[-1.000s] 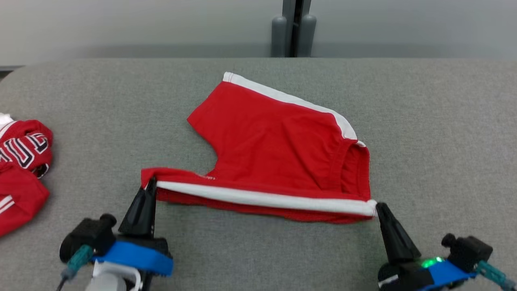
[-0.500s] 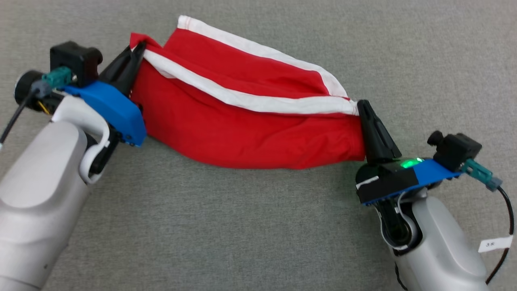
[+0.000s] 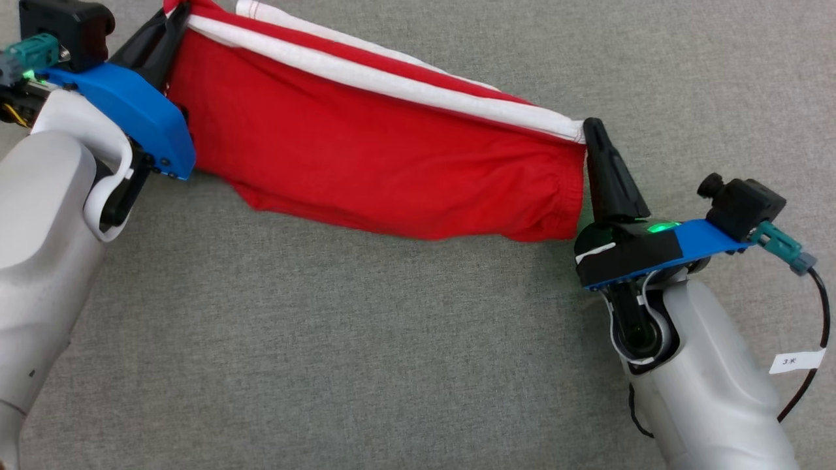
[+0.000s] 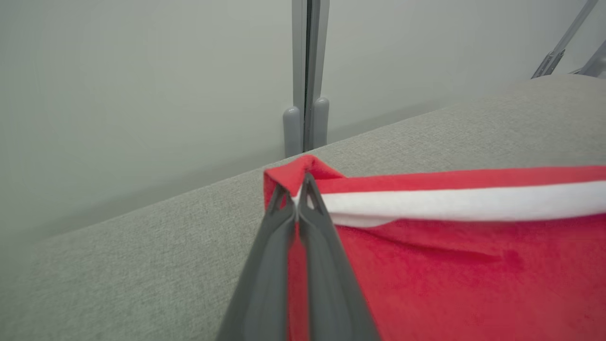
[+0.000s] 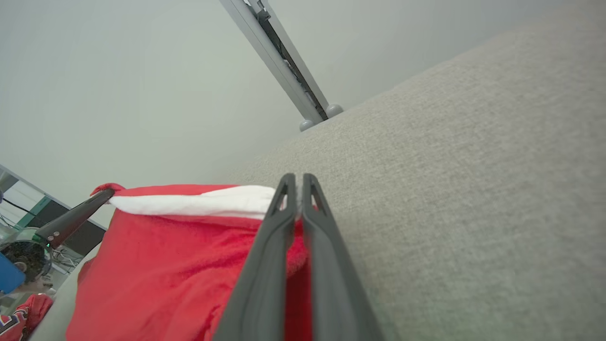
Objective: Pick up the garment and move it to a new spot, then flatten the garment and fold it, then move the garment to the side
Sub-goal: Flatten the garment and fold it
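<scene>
The left gripper [image 3: 175, 16] and right gripper [image 3: 593, 130] each pinch tight a corner of the red shorts [image 3: 392, 163] above the grey table [image 3: 326, 359]. More red cloth [image 5: 21, 315] lies left.

In the head view the red shorts [image 3: 366, 150] hang as a wide curtain from 10 o'clock to 3 o'clock. They are pinched at the ends by the left claw [image 3: 175, 13] and the right claw [image 3: 591, 130], which bars any straight path across. The left forearm [image 3: 39, 261] blocks 8 o'clock and the right forearm [image 3: 705, 405] blocks 4 o'clock. Between them, from 5 to 7 o'clock, the grey table [image 3: 366, 339] lies bare. In the left wrist view a wall [image 4: 142, 94] and a grey post [image 4: 307, 118] close off the table's far edge at 12 o'clock.
</scene>
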